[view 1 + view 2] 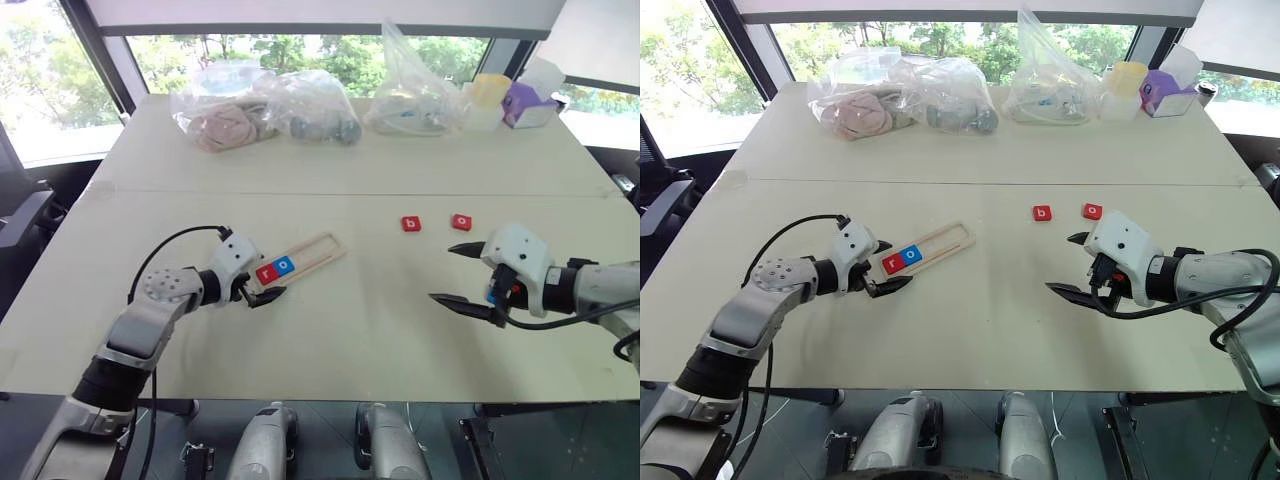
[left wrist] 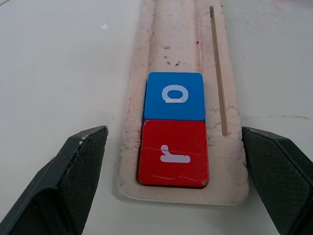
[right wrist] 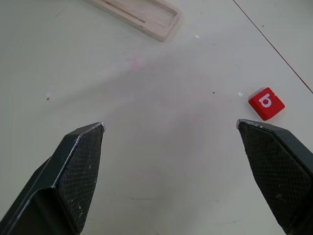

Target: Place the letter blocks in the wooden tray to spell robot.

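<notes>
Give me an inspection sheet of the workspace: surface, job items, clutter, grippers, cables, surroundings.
Surface: pale table with a seam across its middle.
Job's things: wooden tray lies at an angle; red r block sits at its near end, blue o block touching it next in line; the rest of the tray is unfilled. Red b block and red o block lie loose on the table, apart. No t block seen.
Clutter: clear plastic bags of items, a yellow container and a purple box along the far edge.
Grippers: left gripper open at the tray's near end; right gripper open, holding nothing.
Cables: black cable loops above the left arm.
Surroundings: windows with trees outside.
</notes>
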Controlling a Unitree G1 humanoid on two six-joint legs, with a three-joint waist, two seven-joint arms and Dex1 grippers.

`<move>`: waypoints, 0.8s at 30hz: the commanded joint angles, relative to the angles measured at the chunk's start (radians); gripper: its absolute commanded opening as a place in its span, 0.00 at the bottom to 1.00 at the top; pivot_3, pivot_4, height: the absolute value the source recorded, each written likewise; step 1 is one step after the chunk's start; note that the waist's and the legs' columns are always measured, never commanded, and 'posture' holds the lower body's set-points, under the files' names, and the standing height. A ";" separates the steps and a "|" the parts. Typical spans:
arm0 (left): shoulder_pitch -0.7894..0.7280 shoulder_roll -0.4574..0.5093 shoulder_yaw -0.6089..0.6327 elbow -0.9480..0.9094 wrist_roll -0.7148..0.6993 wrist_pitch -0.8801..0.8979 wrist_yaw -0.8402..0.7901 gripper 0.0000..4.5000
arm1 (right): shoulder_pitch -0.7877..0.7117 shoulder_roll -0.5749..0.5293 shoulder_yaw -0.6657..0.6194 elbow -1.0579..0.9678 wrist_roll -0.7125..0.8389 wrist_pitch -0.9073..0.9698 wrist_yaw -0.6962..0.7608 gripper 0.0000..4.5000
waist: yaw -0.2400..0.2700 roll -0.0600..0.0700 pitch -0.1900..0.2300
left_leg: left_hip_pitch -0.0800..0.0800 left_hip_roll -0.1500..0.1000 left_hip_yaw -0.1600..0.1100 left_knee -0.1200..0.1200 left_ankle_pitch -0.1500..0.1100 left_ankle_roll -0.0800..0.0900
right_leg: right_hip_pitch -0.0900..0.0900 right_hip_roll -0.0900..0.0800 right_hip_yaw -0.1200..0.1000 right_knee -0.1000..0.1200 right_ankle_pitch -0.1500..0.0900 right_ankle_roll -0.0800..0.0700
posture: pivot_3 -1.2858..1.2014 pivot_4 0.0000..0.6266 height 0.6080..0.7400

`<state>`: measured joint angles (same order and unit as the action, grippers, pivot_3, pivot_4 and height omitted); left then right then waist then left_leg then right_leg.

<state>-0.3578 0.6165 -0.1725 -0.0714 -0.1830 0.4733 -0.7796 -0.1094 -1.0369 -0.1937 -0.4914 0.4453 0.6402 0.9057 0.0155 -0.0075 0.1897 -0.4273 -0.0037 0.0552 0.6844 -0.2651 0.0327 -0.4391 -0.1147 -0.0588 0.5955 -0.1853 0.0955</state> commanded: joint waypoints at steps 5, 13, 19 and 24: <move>0.021 0.009 -0.026 0.061 0.052 -0.032 -0.006 1.00 | -0.017 0.002 -0.024 -0.022 -0.002 -0.011 -0.011 0.99 | 0.000 0.000 -0.001 | 0.002 0.000 0.000 0.000 0.000 0.000 | 0.002 0.000 0.000 0.000 0.000 0.000 | 0.52 0.24 1.00; 0.029 0.011 -0.017 0.066 0.027 -0.008 -0.033 0.69 | -0.019 -0.001 -0.027 -0.018 -0.002 -0.013 -0.012 1.00 | -0.001 0.001 -0.002 | 0.004 0.000 0.000 0.000 0.000 0.000 | 0.004 0.000 0.000 0.000 0.000 0.000 | 0.52 0.24 1.00; 0.046 0.034 -0.027 0.022 -0.005 -0.013 -0.112 0.69 | -0.026 -0.004 -0.024 -0.014 -0.007 -0.015 -0.009 1.00 | -0.004 0.001 -0.002 | 0.004 0.000 0.000 0.000 0.000 0.000 | 0.003 0.000 0.000 0.000 0.000 0.000 | 0.52 0.24 1.00; 0.037 0.043 -0.056 -0.029 -0.039 -0.054 -0.225 0.69 | -0.037 -0.005 -0.019 -0.008 -0.012 -0.015 -0.006 1.00 | -0.001 0.002 -0.002 | 0.004 0.000 0.000 0.000 0.000 0.000 | 0.003 0.000 0.000 0.000 0.000 0.000 | 0.52 0.24 1.00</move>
<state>-0.3355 0.6556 -0.1790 -0.0687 -0.2009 0.4235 -0.9329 -0.1283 -1.0371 -0.1930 -0.4869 0.4356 0.6386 0.8982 0.0142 -0.0060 0.1875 -0.4238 -0.0037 0.0553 0.6841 -0.2651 0.0326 -0.4360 -0.1154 -0.0588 0.5953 -0.1854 0.0953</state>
